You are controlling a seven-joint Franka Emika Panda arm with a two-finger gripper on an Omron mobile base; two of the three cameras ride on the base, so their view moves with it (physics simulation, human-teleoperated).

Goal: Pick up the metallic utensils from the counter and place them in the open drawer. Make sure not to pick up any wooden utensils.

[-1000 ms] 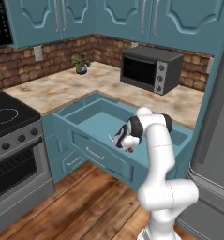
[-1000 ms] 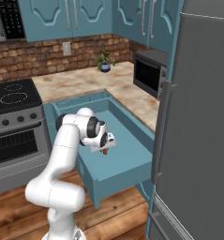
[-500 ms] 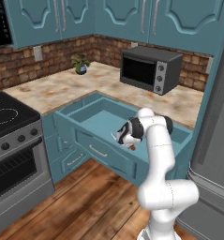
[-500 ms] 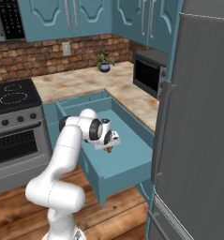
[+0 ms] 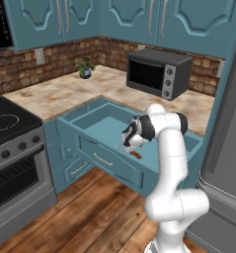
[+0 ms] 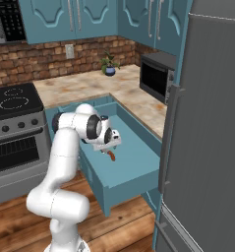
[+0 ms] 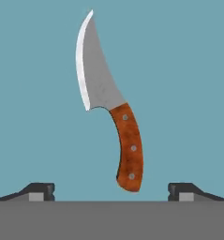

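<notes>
- A simulated kitchen: teal cabinets, a brick backsplash, and the counter (image 5: pixel 65 94) of tan marbled stone carrying a microwave (image 5: pixel 159 73) and a small potted plant (image 5: pixel 84 67).
- The open drawer (image 5: pixel 97 126) juts out below the counter edge, its plain teal floor lying under the hand.
- The gripper (image 7: pixel 111 190) hangs over the drawer floor with its jaws spread wide and nothing between them.
- The knife (image 7: pixel 108 108), a curved silver blade on a reddish-brown handle, lies ahead of the jaws, handle end nearest them and midway between the two tips, blade pointing away; I cannot tell whether it rests on the floor.
- Judging by this, one metallic utensil is delivered.
- The counter shows no utensil that I can make out, so what remains is unclear.
</notes>
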